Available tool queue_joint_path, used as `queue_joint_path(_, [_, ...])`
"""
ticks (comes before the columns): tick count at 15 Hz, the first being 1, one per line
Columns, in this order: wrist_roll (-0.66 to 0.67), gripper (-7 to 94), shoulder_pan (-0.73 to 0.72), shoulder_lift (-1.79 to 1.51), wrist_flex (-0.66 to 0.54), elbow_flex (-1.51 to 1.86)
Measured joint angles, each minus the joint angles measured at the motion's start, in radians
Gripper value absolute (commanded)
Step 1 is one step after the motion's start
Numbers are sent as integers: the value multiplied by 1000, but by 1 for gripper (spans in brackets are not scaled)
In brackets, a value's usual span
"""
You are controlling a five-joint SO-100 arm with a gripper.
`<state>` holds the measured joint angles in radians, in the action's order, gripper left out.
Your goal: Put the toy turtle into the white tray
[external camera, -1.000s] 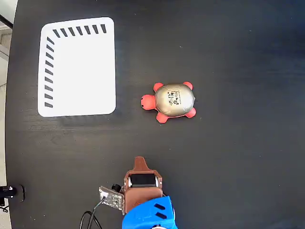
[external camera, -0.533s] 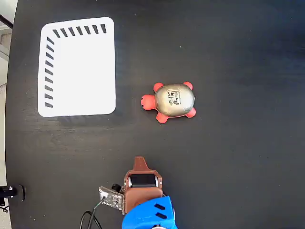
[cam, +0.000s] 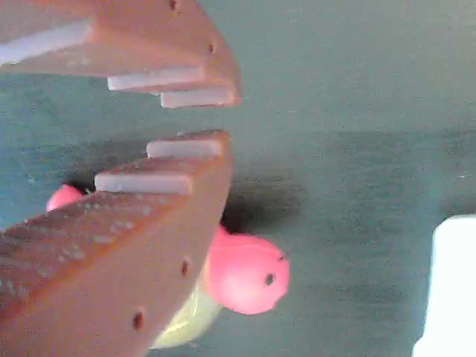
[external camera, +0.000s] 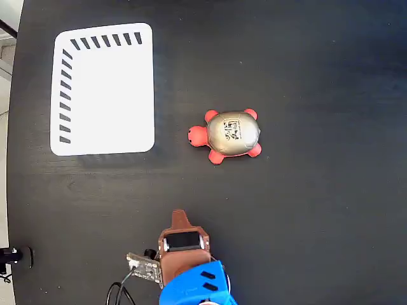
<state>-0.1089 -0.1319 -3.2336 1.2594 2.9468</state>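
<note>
The toy turtle (external camera: 232,135) lies on the black table right of the middle, grey shell up, red-pink head pointing left. In the wrist view its pink head (cam: 245,271) peeks out beside the lower finger. The white tray (external camera: 105,89) lies flat at the upper left, with nothing in it; one of its corners (cam: 454,290) shows in the wrist view. My gripper (external camera: 180,217) sits at the bottom centre, well below the turtle and apart from it. In the wrist view the gripper (cam: 223,117) stands open by a narrow gap, with nothing between its brown fingers.
The table's left edge (external camera: 14,159) runs down the fixed view, with pale floor beyond. A small black object (external camera: 13,255) sits at that edge, bottom left. A circuit board and cable (external camera: 141,267) hang on the arm's left side.
The gripper and arm have shifted slightly left and turned a little. Turtle and tray have not moved.
</note>
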Motion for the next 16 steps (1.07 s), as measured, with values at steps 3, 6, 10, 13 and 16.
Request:
queue_joint_path(3, [29, 0, -2, 164, -91, -67])
queue_joint_path(6, [78, 0, 46, 485, -167, -244])
queue_joint_path(10, [132, 0, 132, 862, -109, -563])
queue_joint_path(13, [181, 0, 186, 1108, 14, -830])
queue_joint_path(16, [244, 0, 272, 1345, 129, -1091])
